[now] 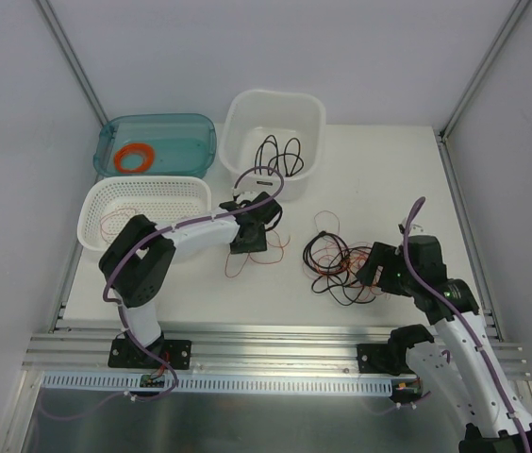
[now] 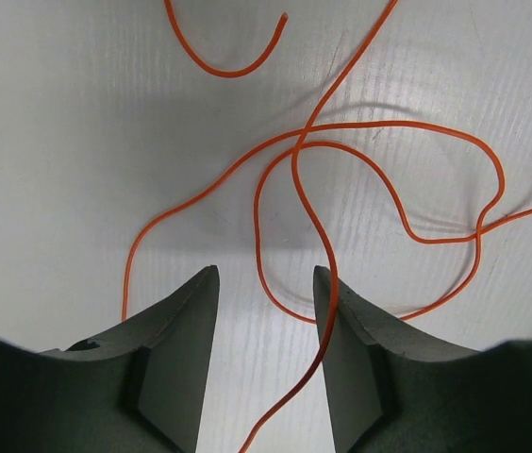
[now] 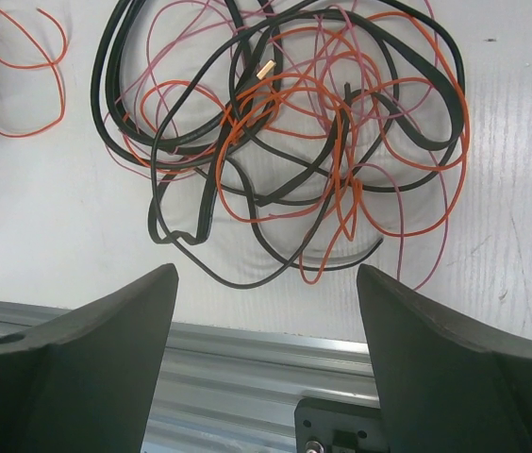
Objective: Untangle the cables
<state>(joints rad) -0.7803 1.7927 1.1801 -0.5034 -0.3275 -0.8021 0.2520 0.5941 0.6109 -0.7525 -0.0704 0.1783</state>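
At the far left of the bench point(image 1: 200, 293) stands a teal bin point(image 1: 157, 121) with a neat orange ring point(image 1: 135, 156) lying in it. Just in front is a white perforated basket point(image 1: 143, 184), with a thin red wire point(image 1: 120, 225) loose on its floor. To their right a white tub point(image 1: 275, 94) holds black cable loops point(image 1: 280, 156).

The left tool point(image 2: 266, 274) hangs low over the bench just in front of the tub, its fingers partly apart and gripping nothing. A single orange wire point(image 2: 301, 142) lies on the bench under it in open loops. One strand runs up between the fingers, close along the inner edge of the right-hand one.

Further right, well apart from that wire, the tangle of cables point(image 1: 335, 261) sits on the bench. It is black, orange and pink strands, looped over one another in one loose knot point(image 3: 285, 123). The right tool point(image 3: 266, 274) hovers at the near right side of the tangle with its fingers spread wide and nothing between them.
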